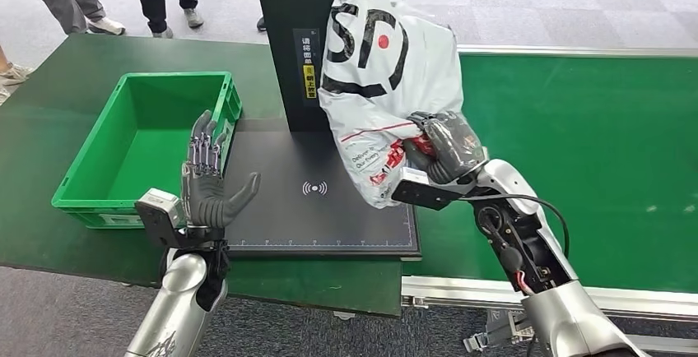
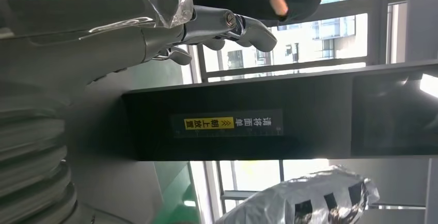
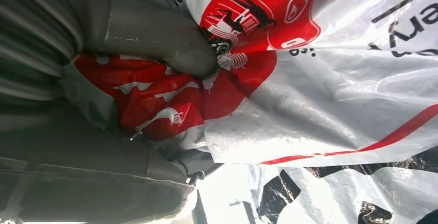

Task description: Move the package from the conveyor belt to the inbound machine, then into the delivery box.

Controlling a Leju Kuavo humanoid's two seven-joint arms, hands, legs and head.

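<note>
Package point(image 1: 379, 69) hid the scanner column's point(image 1: 298, 11) right side; column top cut off. Right hand's point(image 1: 440, 147) fingertips buried in package folds. Label text point(image 1: 309, 65) on column readable.

Silver arms point(image 1: 568, 316), dark grey fingers point(image 1: 202, 147)

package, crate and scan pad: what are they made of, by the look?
Package: thin glossy plastic film, white with black and red print; it crumples and wrinkles where the right hand grips it.
Green crate: looks like rigid moulded plastic, smooth walls, thick rim.
Scan pad: flat matte black surface, material unclear.
</note>
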